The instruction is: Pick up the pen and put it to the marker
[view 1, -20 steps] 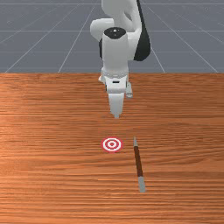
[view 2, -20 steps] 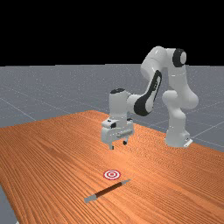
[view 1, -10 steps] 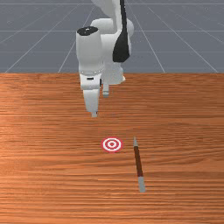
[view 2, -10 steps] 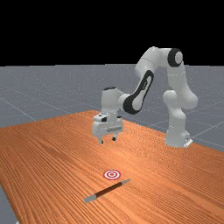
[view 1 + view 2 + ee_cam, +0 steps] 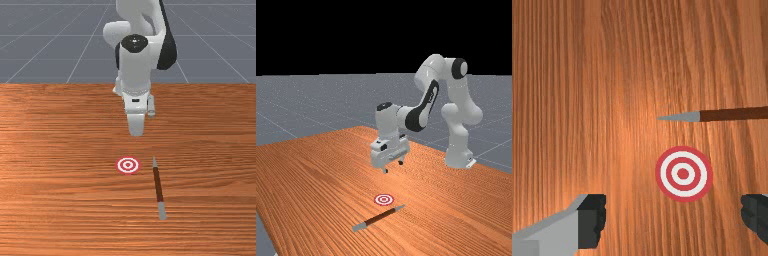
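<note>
Wood table point(image 5: 60, 150): pen point(image 5: 158, 185) lying lower than gripper's point(image 5: 393, 167) spread fingers point(image 5: 592, 220), apart from both, near red-and-white marker point(image 5: 128, 165).

Simulated space: gridded floor point(image 5: 45, 50), black backdrop point(image 5: 384, 35)

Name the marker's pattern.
Red and white concentric rings; the marker shows best in the wrist view.

We tag pen point(image 5: 158, 185): dark brown barrel, grey tip, grey end. Marker point(image 5: 128, 165): red and white concentric rings, red centre. Surface point(image 5: 60, 175): orange-brown, streaky grain. Arm point(image 5: 458, 145): white, black patches. Floor point(image 5: 296, 110) we put as grey, pale grid lines.
</note>
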Robot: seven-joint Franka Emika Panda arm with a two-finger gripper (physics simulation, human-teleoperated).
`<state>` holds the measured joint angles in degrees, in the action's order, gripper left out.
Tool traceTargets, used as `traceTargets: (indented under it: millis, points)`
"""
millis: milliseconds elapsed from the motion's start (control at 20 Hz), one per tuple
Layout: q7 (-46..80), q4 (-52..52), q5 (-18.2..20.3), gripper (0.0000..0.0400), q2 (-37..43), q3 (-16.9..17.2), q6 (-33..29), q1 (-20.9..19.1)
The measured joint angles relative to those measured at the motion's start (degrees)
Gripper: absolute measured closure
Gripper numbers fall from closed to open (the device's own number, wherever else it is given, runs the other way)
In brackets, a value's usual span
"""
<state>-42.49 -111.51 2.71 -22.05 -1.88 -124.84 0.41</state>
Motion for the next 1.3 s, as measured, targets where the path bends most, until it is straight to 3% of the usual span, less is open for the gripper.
traceTargets:
  millis: [150, 200, 250, 300, 450, 550, 750, 900, 1200, 1250, 1300]
  points:
    - [4.8, -2.7, -0.4, 0.0000, 1.3, -1.7, -5.0, 3.7]
    - [8.4, -5.2, -0.7, 0.0000, 2.5, -1.7, -9.9, 5.1]
    - [9.5, -4.3, -3.0, 0.0000, 2.0, -1.6, -9.1, 6.6]
    - [7.6, -4.2, -1.4, 0.0000, 1.8, -2.8, -9.4, 6.4]
    - [11.7, -3.7, -2.1, 0.0000, 1.3, -3.3, -10.9, 8.7]
    - [12.0, -1.6, 0.1, 0.0000, -0.1, -4.8, -9.5, 9.4]
    - [17.0, 1.7, -1.5, 0.0000, -2.2, -5.5, -8.3, 13.0]
    - [15.7, 5.1, -2.5, 0.0000, -4.2, -5.6, -6.6, 13.4]
    - [9.2, 35.8, -4.3, 0.0000, -22.0, -5.1, 6.6, 12.7]
    - [12.7, 49.0, -3.1, 0.0000, -28.9, -4.7, 16.0, 13.2]
    - [9.6, 43.8, -4.3, 0.0000, -26.5, -4.7, 10.2, 12.8]
